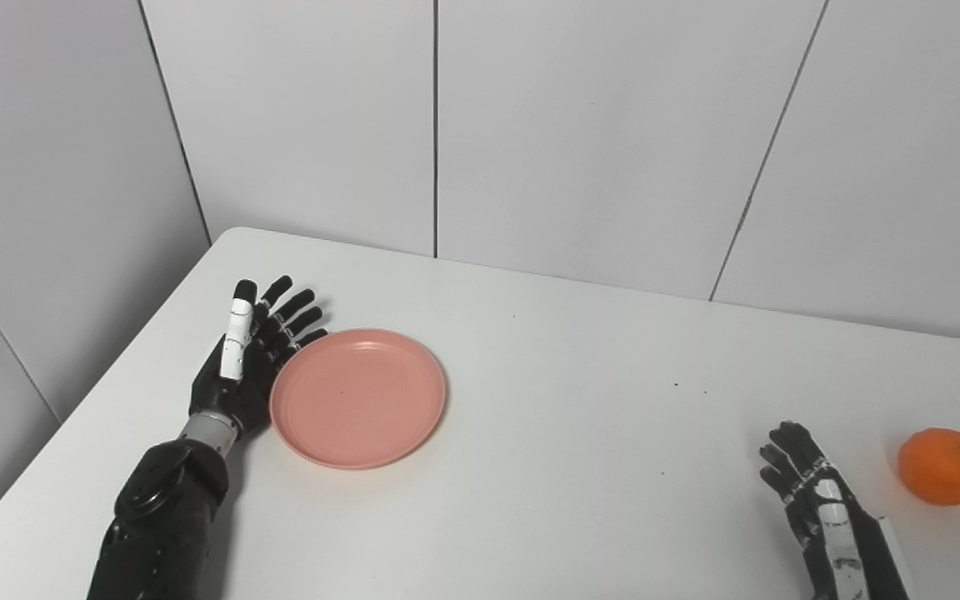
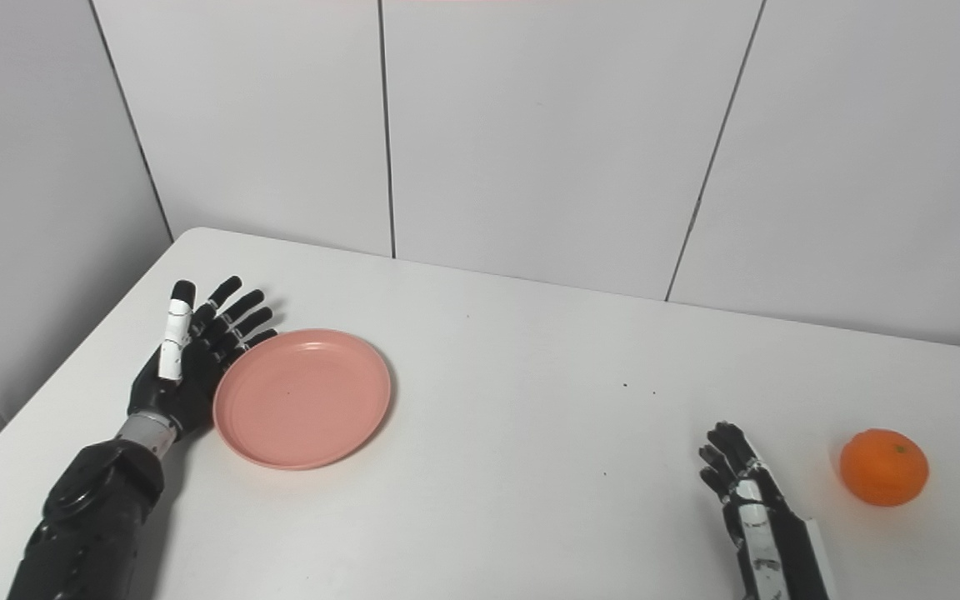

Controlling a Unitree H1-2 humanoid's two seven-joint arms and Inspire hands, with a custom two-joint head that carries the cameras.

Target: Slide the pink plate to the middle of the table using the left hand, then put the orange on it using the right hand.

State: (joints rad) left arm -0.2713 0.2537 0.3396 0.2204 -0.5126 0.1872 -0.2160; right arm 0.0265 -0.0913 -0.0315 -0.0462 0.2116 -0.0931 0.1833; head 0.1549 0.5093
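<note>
Fingers [image 1: 292,312] of left hand [image 1: 242,362] spread flat beside pink plate [image 1: 358,397], seemingly touching rim; right hand [image 1: 822,500] loosely splayed near orange [image 1: 944,466].

We see a pink plate [image 1: 359,397] of smooth plastic with a soft sheen, on a matt white table [image 1: 580,433]. The orange [image 1: 944,466] has finely dimpled, faintly glossy skin, and both hands, left [image 1: 248,354] and right [image 1: 822,500], look like glossy black plastic with white panels.
</note>
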